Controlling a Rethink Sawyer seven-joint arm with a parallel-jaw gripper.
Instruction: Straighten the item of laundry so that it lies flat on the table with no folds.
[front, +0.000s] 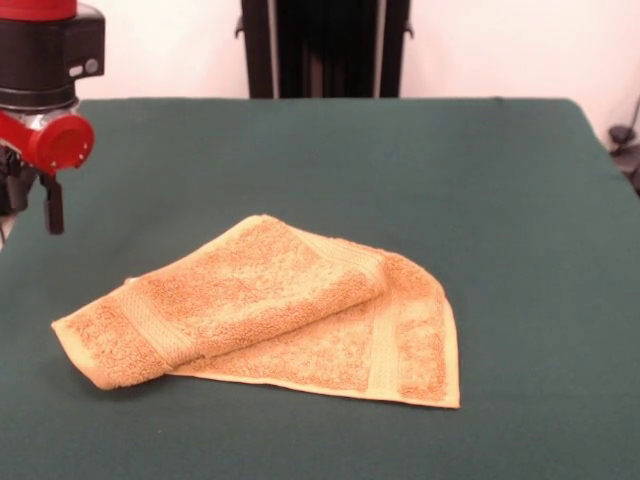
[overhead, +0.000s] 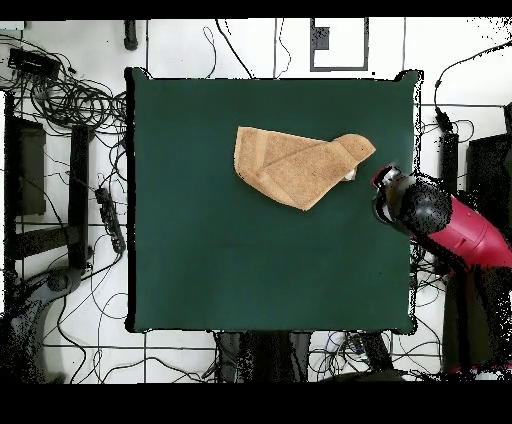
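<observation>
The item of laundry (front: 270, 310) is an orange-tan terry washcloth lying near the middle of the dark green table (front: 450, 180). It is folded: one part is doubled over the rest, and a thick rolled end points to the left in the front view. A flat woven band shows near its right edge. From overhead the cloth (overhead: 300, 165) forms an uneven wedge in the upper half of the table (overhead: 250, 270). My gripper (front: 40, 200) hangs at the table's left edge in the front view, apart from the cloth and holding nothing. Overhead, the gripper (overhead: 385, 185) sits just beside the cloth's right tip.
The red and black arm (overhead: 450, 225) reaches in over the table's right edge in the overhead view. Cables and a power strip (overhead: 108, 215) lie on the floor left of the table. A dark object (front: 625, 140) stands beyond the table's right edge in the front view.
</observation>
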